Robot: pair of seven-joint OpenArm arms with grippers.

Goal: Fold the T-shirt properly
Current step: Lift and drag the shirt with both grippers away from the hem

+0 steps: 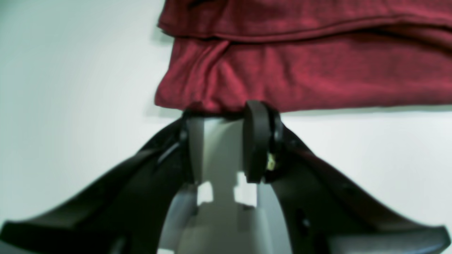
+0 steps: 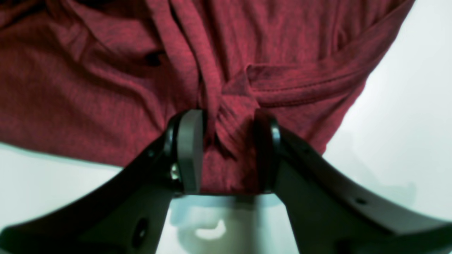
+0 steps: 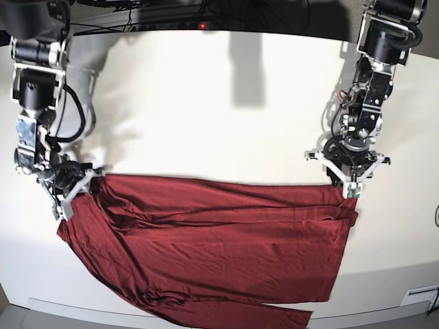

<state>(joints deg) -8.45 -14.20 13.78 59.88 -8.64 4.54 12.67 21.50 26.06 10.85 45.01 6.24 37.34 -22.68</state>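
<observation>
The dark red T-shirt (image 3: 219,240) lies spread and wrinkled across the near half of the white table, with one sleeve trailing to the bottom edge. In the base view my right gripper (image 3: 75,192) is at its upper left corner. In the right wrist view that gripper (image 2: 227,120) is part open around a bunched fold of the shirt (image 2: 88,88), which fills the gap between the fingers. My left gripper (image 3: 348,184) is at the shirt's upper right corner. Its fingertips (image 1: 222,109) are apart at the shirt's folded edge (image 1: 300,70); behind the tips the table shows between the fingers.
The white table (image 3: 206,103) stretches bare behind the shirt to the far edge, where dark cables and a power strip (image 3: 199,24) run. Both arms come down from the back corners. The shirt's sleeve end reaches close to the table's front edge (image 3: 295,319).
</observation>
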